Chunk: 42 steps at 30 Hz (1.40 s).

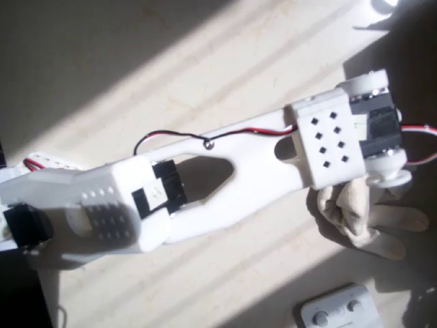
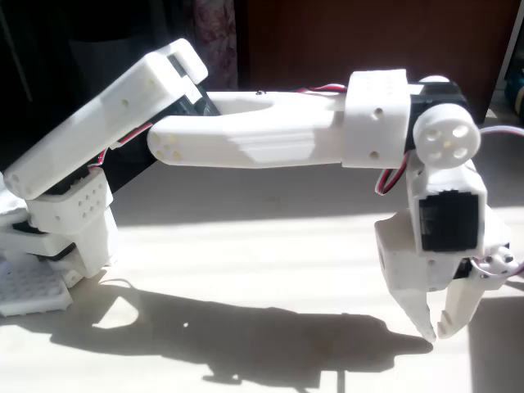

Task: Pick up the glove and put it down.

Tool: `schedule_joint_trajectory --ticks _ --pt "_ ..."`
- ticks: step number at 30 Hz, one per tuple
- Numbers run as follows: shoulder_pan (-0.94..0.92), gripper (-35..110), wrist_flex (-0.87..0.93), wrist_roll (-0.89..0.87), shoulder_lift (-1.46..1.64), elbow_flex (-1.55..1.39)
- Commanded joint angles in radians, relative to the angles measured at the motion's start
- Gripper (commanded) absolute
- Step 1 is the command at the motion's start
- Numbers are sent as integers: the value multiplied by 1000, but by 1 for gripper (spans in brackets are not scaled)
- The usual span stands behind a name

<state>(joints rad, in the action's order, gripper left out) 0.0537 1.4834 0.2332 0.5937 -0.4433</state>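
Item: white SO-100 arm (image 2: 246, 135), reaching from its base at the left of the frame across to the right in both views, forearm roughly level in the fixed view, wrist bent downward at the right. Red and black wires (image 1: 177, 137) run along the top of the forearm in the overhead view. Item: gripper (image 2: 435, 326), lower right of the fixed view, pointing down toward the table (image 2: 246, 262); its two fingers (image 2: 417, 307) stand narrowly apart with the tips close together, a thin gap between them, nothing visible in that gap. Tips sit just above the table surface; whether they touch it cannot be told. Item: glove (image 1: 362, 215), cream fabric, right of centre in the overhead view, lying on the table directly beneath the wrist housing, its stubby digits spreading toward the right edge of the frame; part of it is covered by the arm. Item: grey device with round buttons (image 1: 339, 312), bottom edge of the overhead view, near the glove but apart from it. Surface: pale table, crossed by strong sunlight and hard shadow.
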Motion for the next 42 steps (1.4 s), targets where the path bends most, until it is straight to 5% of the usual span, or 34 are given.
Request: schedule_joint_trajectory --ticks 1,11,24,42 --pt "2 1 -9 6 18 11" --pt "-3 1 -230 6 264 -80" --pt "-5 1 -456 6 974 -963" --pt "-2 1 -462 6 1894 -1922"
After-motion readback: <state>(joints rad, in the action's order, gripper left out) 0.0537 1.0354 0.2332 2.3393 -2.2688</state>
